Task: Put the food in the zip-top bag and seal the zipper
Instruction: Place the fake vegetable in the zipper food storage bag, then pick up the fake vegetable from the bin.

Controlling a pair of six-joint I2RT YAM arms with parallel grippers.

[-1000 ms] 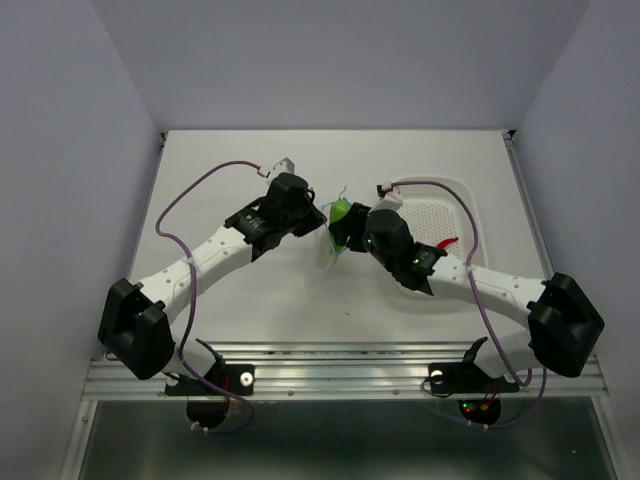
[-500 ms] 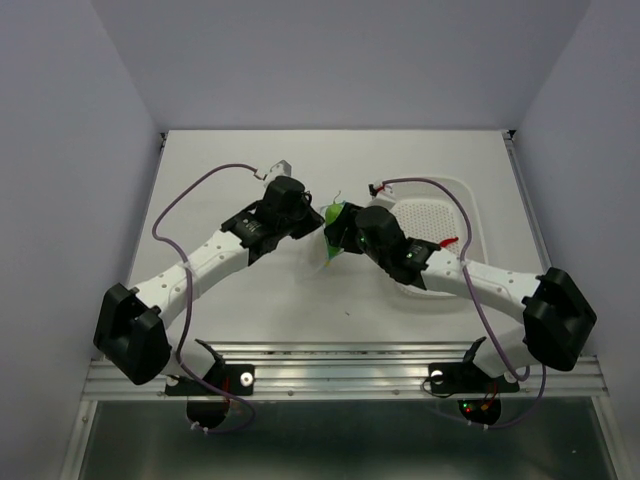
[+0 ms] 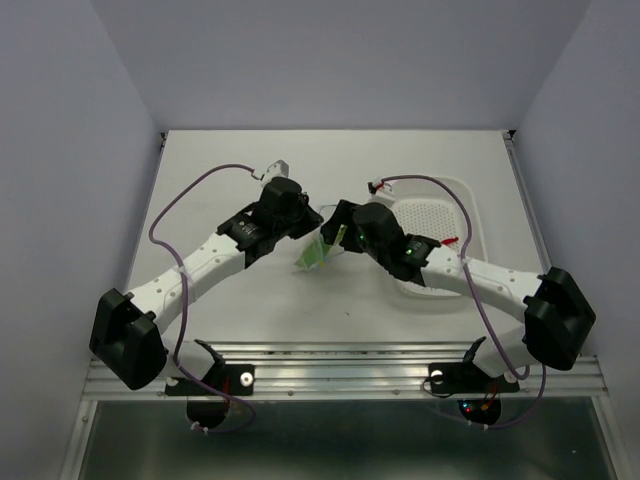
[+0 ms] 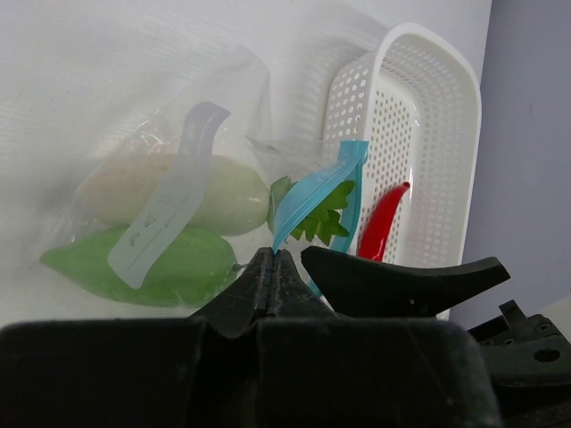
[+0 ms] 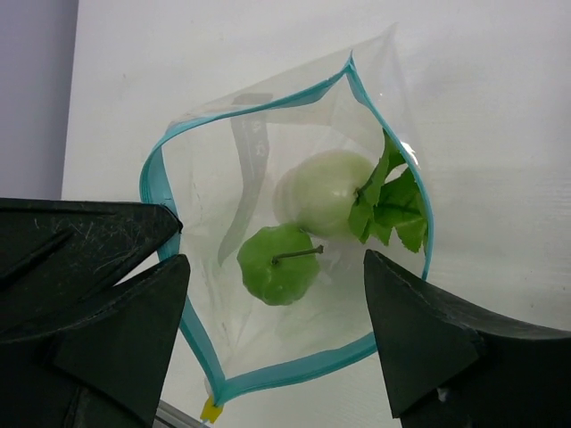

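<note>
Food first: radish (image 5: 321, 192) and green pod (image 5: 278, 263) both lie inside the zip-top bag (image 5: 201, 267), leafy top toward the right rim. A second ago my right gripper (image 5: 275, 259) held something green over the mouth. Now its jaws are spread wide with nothing between them and it hangs straight above the opening, so that piece looks dropped in. Two of three in, I'd say.

Chili (image 4: 382, 223) is not bagged; it lies in the white basket (image 4: 428, 107) on the right, well apart from the bag. Likely my next pick.

Zipper (image 4: 308, 196) gapes wide, unsealed. My left gripper (image 4: 272, 263) is clamped tight on the bag rim at the zipper, holding the mouth up, mid-table (image 3: 250, 170) between the two wrists.

Hard to read: from the top camera both wrists cover most of the bag, only a green patch shows. Can't tell whether the bag bottom rests on the table or hangs. My right finger cuts off the chili's lower end.
</note>
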